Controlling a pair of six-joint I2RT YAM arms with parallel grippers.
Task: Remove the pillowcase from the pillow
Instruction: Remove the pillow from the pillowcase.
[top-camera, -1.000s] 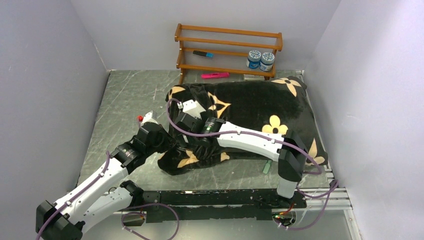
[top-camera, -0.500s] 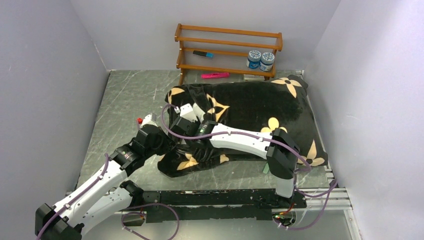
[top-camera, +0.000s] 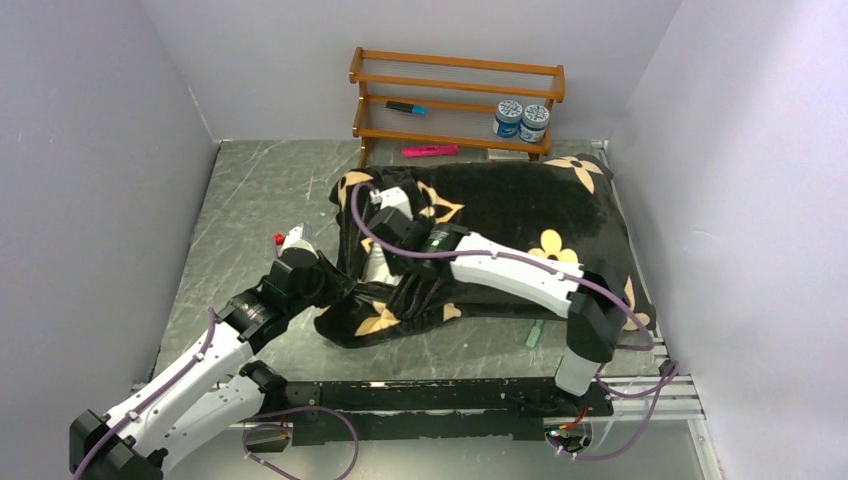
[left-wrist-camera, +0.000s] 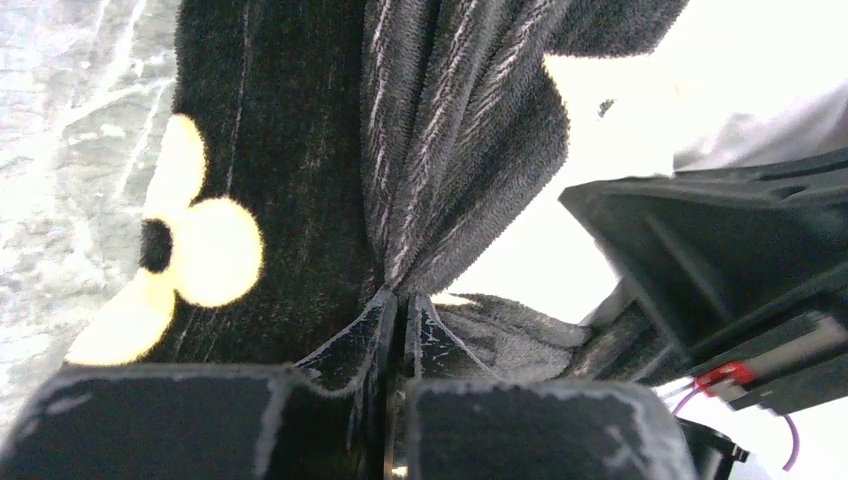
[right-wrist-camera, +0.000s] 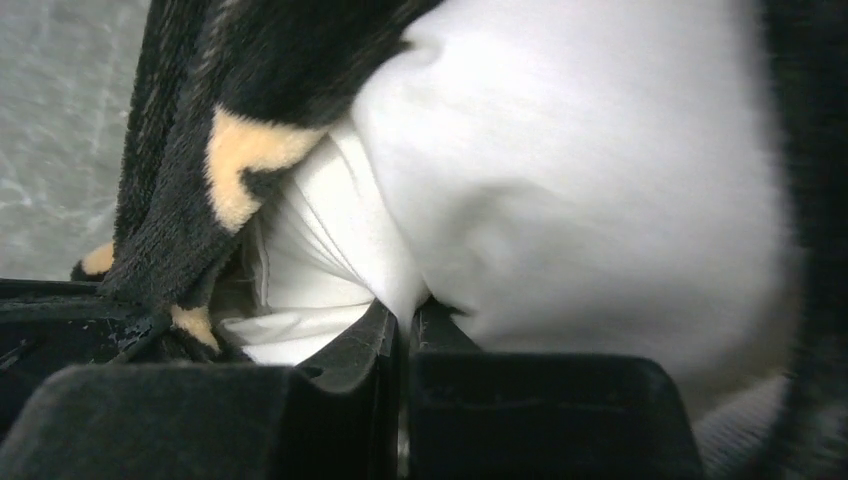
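R gripper (right-wrist-camera: 400, 315) had its jaws spread wide a sec ago; now they are pinched tight, and its wrist has swung a bit toward the far side. L arm has hardly moved.

R gripper is nipping a fold of the white pillow (right-wrist-camera: 580, 180). The soft white stuff bulges out just past the jaws. Black fuzzy cloth w/ a yellow patch sits to the left of it in the wrist view.

L gripper (left-wrist-camera: 402, 305) is also clamped tight, holding the edge of the pillowcase (top-camera: 510, 205). The black cloth bunches into pleats right where the jaws bite. A yellow flower shows on the cloth to the left.

Pillowcase is still on most of the pillow. It lies across the middle & right of the table (top-camera: 260, 200), w/ its open end at the left, where both grippers meet. White shows only at that open end.

Both grippers are close together, L one nearer, R one just beyond it.

At the far side stands a wooden rack (top-camera: 455, 100) w/ two blue jars (top-camera: 521, 120) on it. A pink marker (top-camera: 430, 151) lies below the rack.
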